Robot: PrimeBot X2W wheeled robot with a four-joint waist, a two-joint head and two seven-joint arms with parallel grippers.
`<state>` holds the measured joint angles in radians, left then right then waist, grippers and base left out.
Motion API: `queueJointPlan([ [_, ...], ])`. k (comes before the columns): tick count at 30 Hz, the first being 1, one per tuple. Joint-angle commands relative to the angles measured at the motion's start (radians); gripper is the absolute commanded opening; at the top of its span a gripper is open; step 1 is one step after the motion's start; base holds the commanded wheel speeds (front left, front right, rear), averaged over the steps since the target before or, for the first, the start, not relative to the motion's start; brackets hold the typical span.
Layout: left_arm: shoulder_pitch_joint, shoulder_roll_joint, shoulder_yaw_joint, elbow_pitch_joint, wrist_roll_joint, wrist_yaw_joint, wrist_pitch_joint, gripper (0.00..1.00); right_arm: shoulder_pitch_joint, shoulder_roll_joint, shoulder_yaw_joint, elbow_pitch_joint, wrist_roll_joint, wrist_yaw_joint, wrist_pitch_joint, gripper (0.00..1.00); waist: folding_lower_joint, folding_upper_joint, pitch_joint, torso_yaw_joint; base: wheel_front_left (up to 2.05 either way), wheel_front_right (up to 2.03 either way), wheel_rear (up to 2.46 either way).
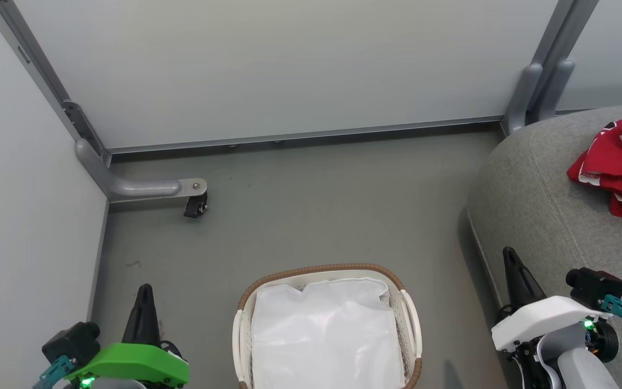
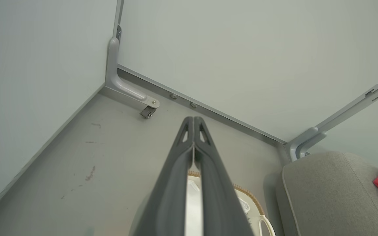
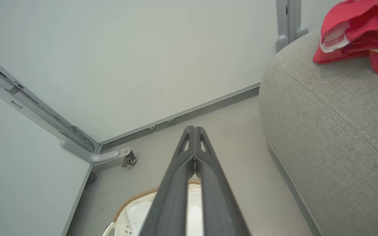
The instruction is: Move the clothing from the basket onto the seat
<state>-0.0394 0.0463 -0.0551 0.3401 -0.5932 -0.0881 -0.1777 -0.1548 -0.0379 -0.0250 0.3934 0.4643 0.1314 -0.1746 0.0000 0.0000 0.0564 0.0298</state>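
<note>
Dark matte fingers of the left end effector point(image 2: 194, 122) lie pressed together at the tips with nothing between them, and the right end effector point(image 3: 194, 131) is closed the same way. In the head view each reads as a single black spike, the left under a green housing, the right under a white one. Between them on the grey floor point(image 1: 316, 200) sits the basket point(image 1: 322, 268), cream perforated plastic with a brown woven rim, its near end cut off by the lower edge. A crinkled white liner sheet point(image 1: 327, 335) covers its inside and hides whatever lies beneath. To the right rises the seat point(image 1: 538, 210), grey woven fabric with a rounded, stitched edge. Farther back on it lies the clothing point(image 1: 619, 162), a crumpled red heap with white trim, cut off at the right edge, its print illegible. The right wrist view brings out a white collar band point(image 3: 331, 37). Beyond stand pale wall panels point(image 1: 289, 65) and a small black caster point(image 1: 195, 205).
</note>
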Motion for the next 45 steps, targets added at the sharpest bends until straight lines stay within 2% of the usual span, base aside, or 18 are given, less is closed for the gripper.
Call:
queueJointPlan([
  [1,-0.020,0.002,0.011,-0.018,-0.040,-0.007,0.008,0.00,-0.008,-0.005,-0.006,-0.022,0.043,0.000,0.009,0.00,0.0000,0.0000,-0.001,0.000,0.00,0.00,0.00],
  [21,-0.038,0.003,0.055,-0.041,-0.308,-0.018,0.086,0.00,0.009,-0.008,-0.029,-0.059,0.345,0.000,0.085,0.00,0.0000,0.0000,-0.011,-0.006,0.00,0.00,0.00],
  [45,-0.052,0.004,0.097,-0.062,-0.562,-0.027,0.160,0.00,0.022,-0.011,-0.051,-0.093,0.631,-0.001,0.158,0.00,0.0000,0.0000,-0.022,-0.012,0.00,0.00,0.00],
])
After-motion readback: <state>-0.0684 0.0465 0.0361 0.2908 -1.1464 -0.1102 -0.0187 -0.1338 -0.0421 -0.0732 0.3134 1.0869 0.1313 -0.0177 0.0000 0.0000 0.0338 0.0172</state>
